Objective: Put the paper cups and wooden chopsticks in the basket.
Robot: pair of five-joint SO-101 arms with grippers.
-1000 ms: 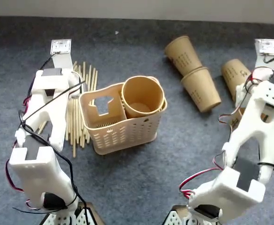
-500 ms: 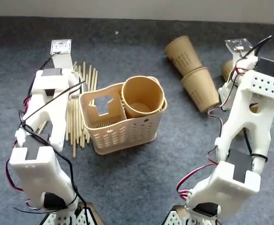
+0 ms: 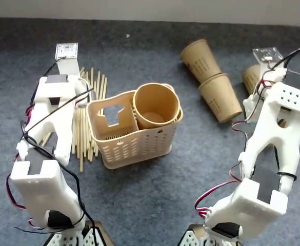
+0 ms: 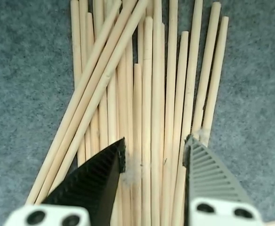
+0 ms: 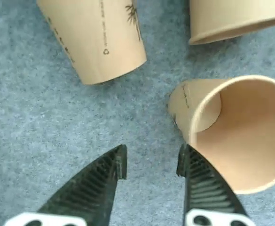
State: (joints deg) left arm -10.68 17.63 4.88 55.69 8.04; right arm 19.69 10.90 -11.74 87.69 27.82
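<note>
Chopsticks [image 4: 146,70] lie bundled on the carpet [image 3: 139,205], just beside the basket [image 3: 134,141]. Left gripper [image 4: 155,150] sits right over them, jaws parted across several sticks. Upright cup [image 3: 156,105] stands inside the basket. Right gripper [image 5: 151,162] is low over the carpet, jaws apart and gripping nothing. Another upright cup [image 5: 231,127] is just beside one jaw, third cup [image 5: 92,37] farther out.

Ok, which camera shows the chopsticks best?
The left wrist view: chopsticks lie close under the left gripper. The high view has them partly behind that arm, beside the basket; the right wrist view faces paper cups.
</note>
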